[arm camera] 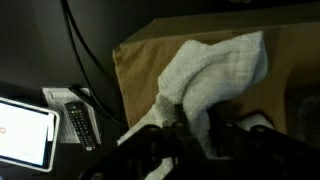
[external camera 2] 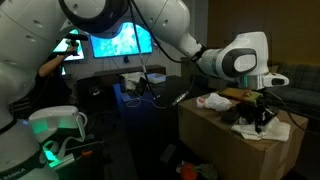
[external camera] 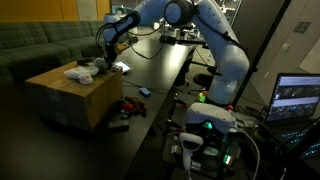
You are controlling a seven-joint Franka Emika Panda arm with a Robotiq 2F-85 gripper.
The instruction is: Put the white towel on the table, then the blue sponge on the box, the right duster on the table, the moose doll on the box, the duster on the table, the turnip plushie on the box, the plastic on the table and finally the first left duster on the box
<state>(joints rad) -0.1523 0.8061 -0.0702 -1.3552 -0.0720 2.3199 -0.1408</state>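
Note:
The white towel (arm camera: 215,75) lies crumpled on the flat top of the tan cardboard box (arm camera: 135,70). In the wrist view my gripper (arm camera: 197,118) stands over the towel's near end, its two dark fingers pressed on either side of a fold of the cloth. In an exterior view the gripper (external camera: 103,62) is down at the far side of the box (external camera: 70,105), beside the towel (external camera: 80,72). The black table (external camera: 160,70) runs alongside the box. In an exterior view the gripper (external camera 2: 262,115) sits low on the box top (external camera 2: 230,145) among dark items.
A tablet (arm camera: 25,135) and a remote (arm camera: 78,122) lie beside the box. Small red (external camera: 128,105) and blue (external camera: 145,92) items lie near the table's edge. Cables and gear (external camera: 180,38) crowd the far table. A laptop (external camera: 298,97) and monitors (external camera 2: 120,40) glow nearby.

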